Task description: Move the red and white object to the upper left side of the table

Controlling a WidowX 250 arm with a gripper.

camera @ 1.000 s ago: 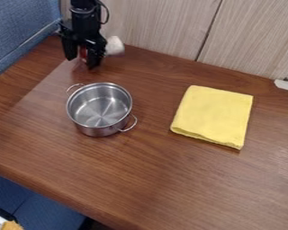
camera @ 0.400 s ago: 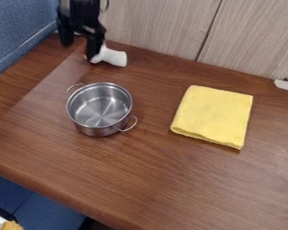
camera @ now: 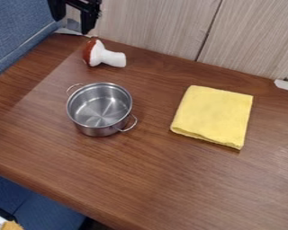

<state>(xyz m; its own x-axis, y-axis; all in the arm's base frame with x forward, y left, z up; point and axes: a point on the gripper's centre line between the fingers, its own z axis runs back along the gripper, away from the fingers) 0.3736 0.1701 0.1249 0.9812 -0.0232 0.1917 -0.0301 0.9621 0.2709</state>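
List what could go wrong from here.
The red and white object lies on its side and looks rounded, so a nudge might roll it off its spot.
The open fingers hang close to it, near the wall; a sideways swing could bump either.
The pot's loop handle sticks out towards the object and might snag a low pass.

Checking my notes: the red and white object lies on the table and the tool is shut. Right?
No: the camera view shows the tool open, its fingers apart. The red and white object does lie on the table.
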